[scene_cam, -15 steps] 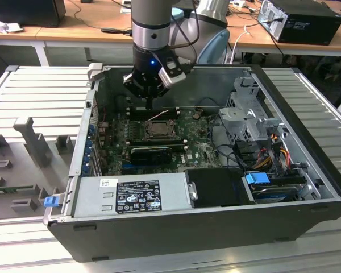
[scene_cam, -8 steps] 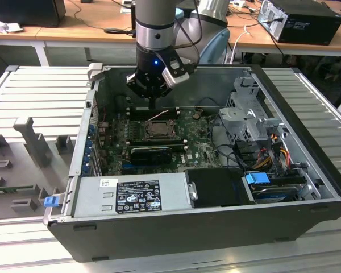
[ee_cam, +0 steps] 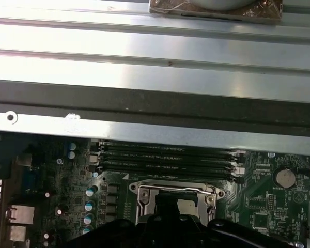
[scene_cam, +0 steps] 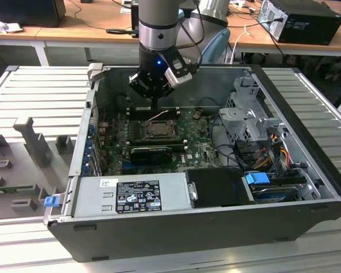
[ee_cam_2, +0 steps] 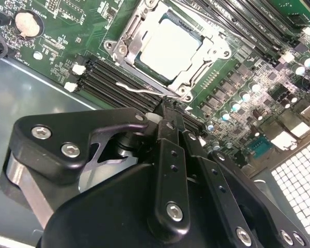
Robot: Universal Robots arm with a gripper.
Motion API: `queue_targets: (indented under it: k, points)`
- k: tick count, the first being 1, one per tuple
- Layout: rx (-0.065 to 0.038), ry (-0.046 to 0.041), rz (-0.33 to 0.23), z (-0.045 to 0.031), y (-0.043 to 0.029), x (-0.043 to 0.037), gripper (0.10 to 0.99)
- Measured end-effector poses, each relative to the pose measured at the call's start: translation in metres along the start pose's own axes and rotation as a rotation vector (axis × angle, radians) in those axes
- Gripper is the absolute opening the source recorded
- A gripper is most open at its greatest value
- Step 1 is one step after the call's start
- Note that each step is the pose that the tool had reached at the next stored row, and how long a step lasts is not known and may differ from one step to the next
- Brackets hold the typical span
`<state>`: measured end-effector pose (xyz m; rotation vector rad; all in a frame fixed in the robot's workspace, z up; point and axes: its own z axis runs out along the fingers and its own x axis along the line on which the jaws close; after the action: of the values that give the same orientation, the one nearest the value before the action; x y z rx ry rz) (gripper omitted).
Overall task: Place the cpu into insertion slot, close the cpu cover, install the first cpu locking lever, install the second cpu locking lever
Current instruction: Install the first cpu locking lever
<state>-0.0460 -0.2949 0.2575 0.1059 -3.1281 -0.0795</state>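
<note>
An open computer case (scene_cam: 307,170) rests on a ribbed metal bench, at centre of the exterior view. The cpu (ee_cam_2: 168,47) sits in the insertion slot (ee_cam_2: 144,66), upper centre of the second wrist view, the cpu cover (ee_cam_2: 128,40) down around it. The gripper (ee_cam_2: 168,114) is poised directly above the socket's edge; its fingers are shut, but whether on anything cannot be determined.

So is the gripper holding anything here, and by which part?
Cannot be told: the gripper sits by a locking lever beside the cpu cover, its fingers shut, but whether they hold anything is not clear.
</note>
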Motion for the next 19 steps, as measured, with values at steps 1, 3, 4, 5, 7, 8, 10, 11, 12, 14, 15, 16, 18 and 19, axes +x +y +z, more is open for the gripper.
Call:
queue_targets:
  k: [1, 3, 4, 5, 7, 8, 10, 11, 12, 14, 15, 16, 18, 19]
  points:
    - [0.0, 0.0, 0.0, 0.0, -0.0001, -0.0013, 0.106]
    - [0.0, 0.0, 0.0, 0.0004, -0.0003, -0.0019, 0.106]
    - [0.0, -0.0001, 0.0, 0.0008, -0.0005, -0.0022, 0.106]
    - [-0.004, -0.0004, 0.0, 0.0015, -0.0015, -0.0023, 0.106]
    - [-0.022, -0.0018, 0.0, 0.0025, -0.0034, -0.0025, 0.106]
    - [-0.026, -0.0023, 0.0, 0.0037, -0.0045, -0.0025, 0.106]
    - [-0.032, -0.0026, 0.0, 0.0072, -0.0059, -0.0025, 0.106]
    - [-0.034, -0.0028, 0.0, 0.0095, -0.0064, -0.0025, 0.106]
    - [-0.036, -0.0029, 0.0, 0.013, -0.007, -0.0025, 0.106]
    - [-0.038, -0.0029, -0.001, 0.0164, -0.0076, -0.0025, 0.106]
    - [-0.04, -0.0032, -0.001, 0.017, -0.0077, -0.0024, 0.106]
    - [-0.046, -0.0034, -0.001, 0.018, -0.0078, -0.0025, 0.106]
    - [-0.06, -0.0046, -0.001, 0.0187, -0.0078, -0.0027, 0.106]
    - [-0.081, -0.006, -0.001, 0.019, -0.008, -0.0027, 0.106]
